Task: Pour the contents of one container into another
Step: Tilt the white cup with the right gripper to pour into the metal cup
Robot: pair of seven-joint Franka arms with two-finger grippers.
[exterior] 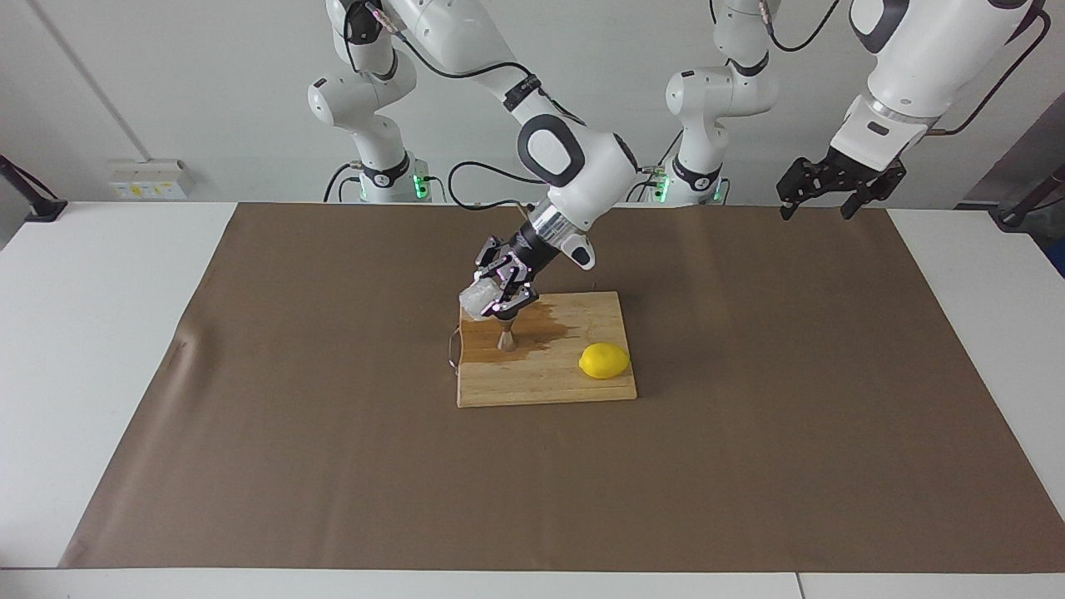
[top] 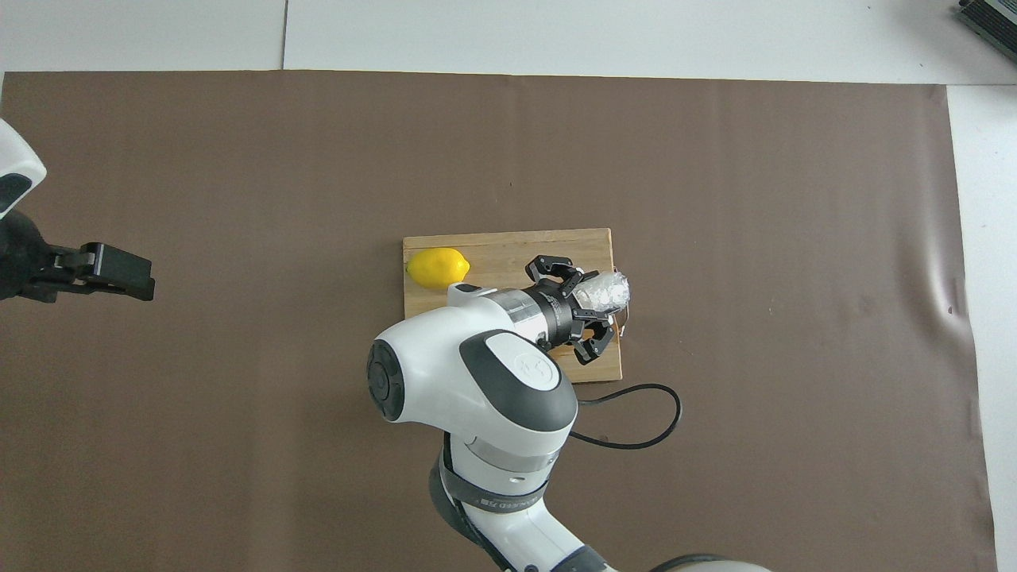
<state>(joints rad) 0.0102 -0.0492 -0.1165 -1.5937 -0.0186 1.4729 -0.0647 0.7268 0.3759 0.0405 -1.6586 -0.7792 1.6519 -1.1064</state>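
A brown mat [exterior: 749, 433] covers most of the white table [exterior: 91, 349], and a wooden cutting board [exterior: 549, 387] lies on the mat near its middle, with a dark wet patch [exterior: 545, 326] on the part nearer the robots.

The right gripper [exterior: 497, 298] hangs tilted over the board's end toward the right arm, its fingers clamped on the textured glass cup [exterior: 478, 303] – the cup lies tipped on its side in the grip, raised off the wood. In the overhead view the cup [top: 604, 290] juts out past the fingertips, over the board's edge.

Directly below those fingers stands the steel jigger [exterior: 505, 339], upright on the wet patch (the overhead view hides it under the arm). Whether anything is flowing from cup to jigger cannot be made out.

A lemon [exterior: 604, 361] rests on the board, well apart from the right fingers, toward the left arm's end.

The left gripper [exterior: 815, 200] waits in the air over the mat at its own end – fingers spread, nothing between them.
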